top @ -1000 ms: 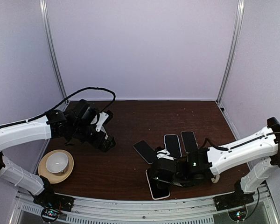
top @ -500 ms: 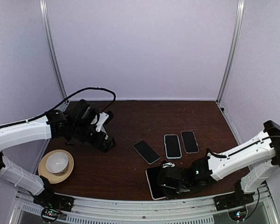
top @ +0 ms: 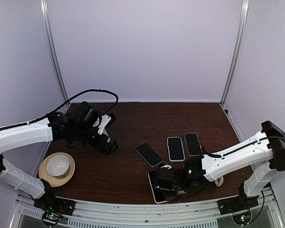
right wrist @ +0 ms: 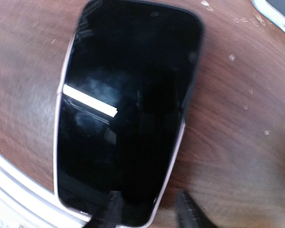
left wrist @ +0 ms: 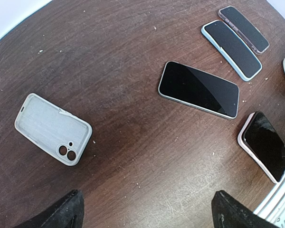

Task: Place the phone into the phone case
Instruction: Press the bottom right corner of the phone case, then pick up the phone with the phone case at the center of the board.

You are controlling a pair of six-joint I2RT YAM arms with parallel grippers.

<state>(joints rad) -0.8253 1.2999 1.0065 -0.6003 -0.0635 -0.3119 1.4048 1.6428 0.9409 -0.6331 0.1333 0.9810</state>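
A dark wooden tabletop (top: 133, 118) is seen from above, with 2 white robot arms reaching in from the near edge. The right arm (top: 232, 159) is bent low near the front edge, and its jaws are lowered over a phone (top: 156, 183) lying screen up. In the right wrist view, the phone's black screen (right wrist: 128, 104) is seen set inside a pale case (right wrist: 59, 142). The case's rim is visible along the left side and the lower end, but not at the upper right corner. The right jaws are held partly open, with 1 fingertip (right wrist: 108, 211) over the phone's near end and the other on the wood just beside it. Whether the phone is touched cannot be told.

The left arm (top: 23, 135) is held over the left part of the tabletop with its jaws spread fully and nothing between them. Below them, an empty grey-white case (left wrist: 53, 128) is laid inner side up. Between the arms, 3 more phones are laid: a bare phone (top: 149, 154), a blue-cased phone (top: 175, 148) and a dark-cased phone (top: 193, 144). A cup on a saucer (top: 58, 166) is placed at the near left.
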